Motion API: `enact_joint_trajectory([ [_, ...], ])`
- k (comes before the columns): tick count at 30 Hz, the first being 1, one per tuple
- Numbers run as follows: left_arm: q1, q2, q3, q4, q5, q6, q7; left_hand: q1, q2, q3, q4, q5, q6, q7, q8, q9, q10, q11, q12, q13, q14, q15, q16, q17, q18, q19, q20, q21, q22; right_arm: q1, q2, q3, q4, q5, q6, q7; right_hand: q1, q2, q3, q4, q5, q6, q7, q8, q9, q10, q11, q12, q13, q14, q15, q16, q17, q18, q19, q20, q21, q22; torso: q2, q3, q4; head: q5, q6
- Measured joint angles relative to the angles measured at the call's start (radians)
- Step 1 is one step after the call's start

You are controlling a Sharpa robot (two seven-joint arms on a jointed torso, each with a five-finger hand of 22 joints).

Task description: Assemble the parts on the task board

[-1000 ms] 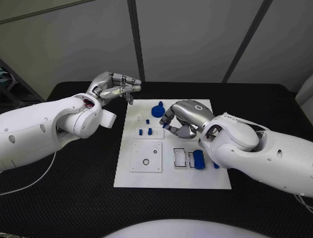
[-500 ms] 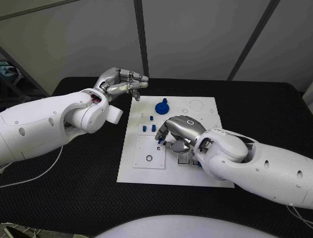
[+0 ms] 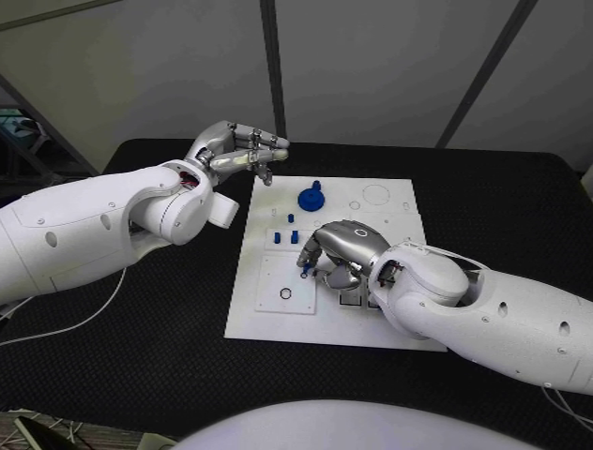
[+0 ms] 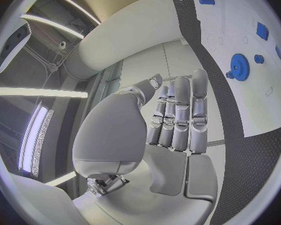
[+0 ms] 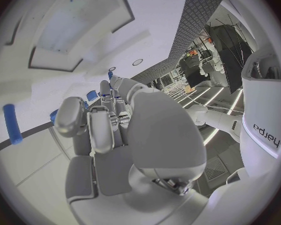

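Black desk (image 3: 134, 375) carries the white board (image 3: 263, 323). My right robot hand (image 3: 335, 253) seems to pinch a blue peg (image 3: 306, 269); tilt could jam it. Left robot hand (image 3: 235, 150) hovers curled, empty.

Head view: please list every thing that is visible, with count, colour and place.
Task board: one, white, middle of the table.
Table: one, black, under the board.
Gear: one, blue, far part of the board.
Small parts: several, blue, mid-board, left of the right hand.
Insert plate: one, white, near left of the board.
Left hand: silver, raised beyond the board's far left corner, fingers curled, holding nothing.
Right hand: silver, low over the board's middle; grasp hidden.
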Motion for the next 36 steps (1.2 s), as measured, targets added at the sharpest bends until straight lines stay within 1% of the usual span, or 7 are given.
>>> enact_joint_trajectory([
  [9, 0.000, 0.003, 0.000, -0.002, 0.000, 0.003, 0.000, 0.000, 0.000, 0.000, 0.000, 0.000, 0.000, 0.000, -0.004, 0.000, 0.000, 0.000, 0.000, 0.000, 0.000, 0.000, 0.000, -0.001, 0.000, 0.000, 0.000, 0.000, 0.000, 0.003, 0.003, -0.010, -0.001, -0.010, 0.004, 0.003, 0.000, 0.000, 0.000, 0.000, 0.000, -0.001, 0.000, -0.001, 0.000, 0.000, 0.000, 0.000, 0.000, 0.000, 0.000, 0.000, 0.000, 0.000, 0.000, 0.000, 0.000, 0.000, 0.000, 0.0001, -0.0002, 0.004, -0.006],
  [19, 0.000, 0.007, 0.000, -0.004, 0.000, 0.008, -0.001, 0.000, 0.000, 0.000, 0.000, 0.000, 0.000, 0.000, -0.004, 0.000, 0.000, 0.000, 0.000, 0.000, 0.000, 0.000, 0.000, -0.001, 0.000, 0.000, 0.000, 0.000, 0.000, 0.003, 0.011, -0.012, -0.006, -0.019, 0.009, 0.006, 0.000, 0.000, 0.000, 0.000, 0.000, -0.002, -0.002, -0.004, -0.001, 0.000, 0.000, 0.000, 0.001, 0.000, 0.000, 0.000, 0.000, 0.000, 0.000, 0.000, 0.000, 0.000, 0.000, 0.0000, 0.0004, 0.007, -0.008],
  [23, 0.000, 0.008, 0.000, -0.005, 0.001, 0.010, -0.001, 0.000, 0.000, 0.000, 0.000, 0.000, 0.000, 0.000, -0.004, 0.000, -0.004, 0.004, 0.000, -0.001, 0.000, 0.000, 0.000, -0.002, 0.000, 0.000, 0.000, 0.000, -0.001, 0.003, 0.015, -0.012, -0.007, -0.024, 0.018, 0.006, -0.002, 0.002, -0.003, -0.003, 0.000, 0.000, 0.000, -0.004, 0.000, 0.000, 0.000, 0.000, 0.003, 0.000, 0.000, 0.000, -0.001, 0.000, 0.000, 0.000, 0.000, 0.000, 0.000, 0.0001, 0.0004, 0.008, -0.011],
  [29, 0.000, 0.009, 0.000, -0.005, 0.001, 0.011, -0.002, 0.000, 0.000, 0.000, 0.000, 0.000, 0.000, 0.000, -0.004, -0.001, -0.003, 0.003, 0.000, -0.001, 0.000, 0.000, 0.000, -0.002, 0.000, 0.000, 0.000, -0.004, -0.001, 0.004, 0.019, -0.013, -0.008, -0.033, 0.030, 0.005, -0.005, 0.005, -0.003, -0.003, 0.000, 0.001, 0.001, -0.009, 0.000, 0.000, 0.000, 0.000, 0.003, 0.000, 0.000, 0.000, -0.002, 0.000, 0.000, 0.000, 0.000, -0.001, 0.000, 0.0001, 0.0004, 0.008, -0.012],
  [32, 0.000, 0.009, 0.000, -0.006, 0.001, 0.012, -0.002, 0.000, 0.000, 0.000, 0.000, 0.000, 0.000, 0.000, -0.004, -0.001, -0.003, 0.003, 0.000, -0.001, 0.000, 0.000, 0.000, -0.002, 0.000, 0.000, 0.000, -0.004, -0.001, 0.002, 0.020, -0.019, -0.012, -0.037, 0.040, 0.002, -0.005, 0.005, -0.003, -0.003, 0.000, 0.001, 0.001, -0.009, 0.000, 0.000, 0.000, 0.000, 0.001, 0.000, 0.000, 0.000, -0.002, 0.000, 0.000, 0.000, 0.000, -0.001, 0.000, 0.0000, 0.0003, 0.008, -0.013],
  [36, 0.000, 0.010, 0.000, -0.007, 0.001, 0.013, -0.002, 0.000, 0.000, 0.000, 0.000, 0.000, 0.000, 0.000, -0.004, -0.001, -0.003, 0.003, 0.000, -0.001, 0.000, 0.000, 0.000, -0.002, 0.000, 0.000, 0.000, -0.004, -0.001, 0.001, 0.019, -0.017, -0.011, -0.042, 0.043, -0.001, -0.005, 0.005, -0.003, -0.003, 0.000, 0.001, 0.001, -0.009, 0.000, 0.000, 0.000, -0.002, 0.001, 0.000, 0.000, 0.000, -0.002, 0.000, 0.000, 0.000, 0.000, -0.001, 0.000, 0.0001, -0.0001, 0.009, -0.014],
])
